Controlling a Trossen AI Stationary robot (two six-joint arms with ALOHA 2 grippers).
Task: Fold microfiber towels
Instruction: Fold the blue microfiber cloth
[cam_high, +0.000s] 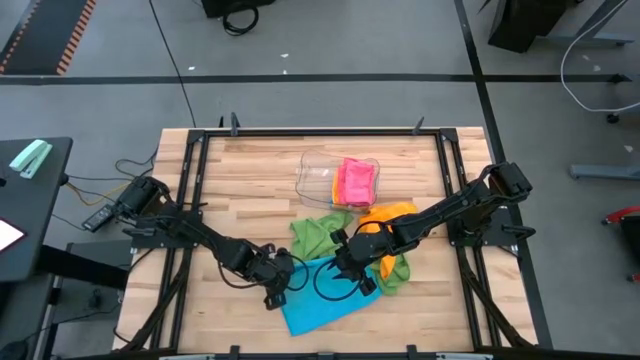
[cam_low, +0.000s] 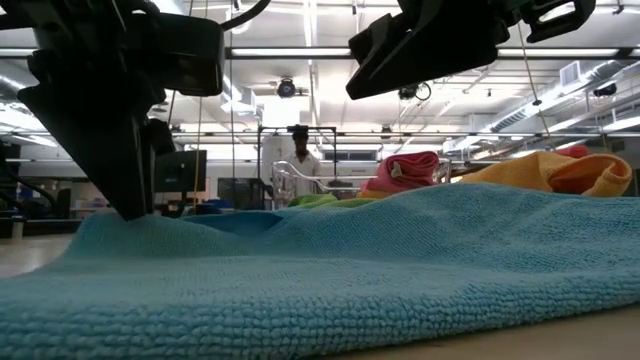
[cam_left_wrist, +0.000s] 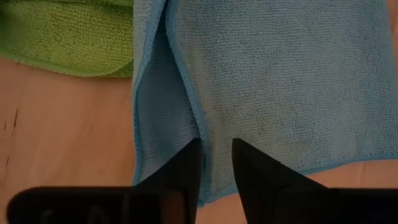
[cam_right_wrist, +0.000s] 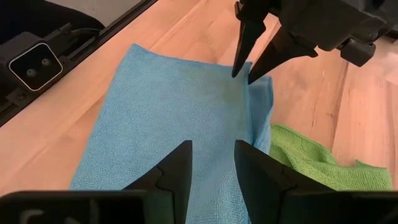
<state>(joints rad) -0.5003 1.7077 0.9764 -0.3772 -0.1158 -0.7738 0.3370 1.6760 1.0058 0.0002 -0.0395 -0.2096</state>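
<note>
— Blue microfiber fills the near part of the table: the blue towel (cam_high: 322, 303) lies flat by the front edge, one corner reaching toward that edge. Bare wooden table (cam_high: 240, 180) shows on both its sides.

— How do its edges sit?

— In the left wrist view a long fold ridge runs down the blue towel, with a narrow flap turned over along one side. The hem beyond is straight and lies on bare wood.

— And the left gripper (cam_left_wrist: 216, 163)?

— It stands on that fold, near the towel's edge. Its fingers (cam_left_wrist: 186, 171) are parted by a narrow gap, with the ridge running into the gap. I see nothing lifted, and I cannot tell whether they pinch the cloth or only touch it. From the right wrist view its tips point down onto the towel's far corner.

— The right gripper (cam_right_wrist: 212, 163)?

— It hovers over the blue towel, at the side nearer the pile, fingers partly open with nothing between them.

— What lies farther back?

— The green towel (cam_high: 318, 236) is bunched just behind the blue one, touching it. The orange towel (cam_high: 392, 228) is heaped under the right arm, with a bit of green at its near side. Beyond them the pink towel (cam_high: 356, 182) sits in the clear tray (cam_high: 316, 176). The back of the table is open wood. A person (cam_low: 299, 152) stands far off in the room.
</note>
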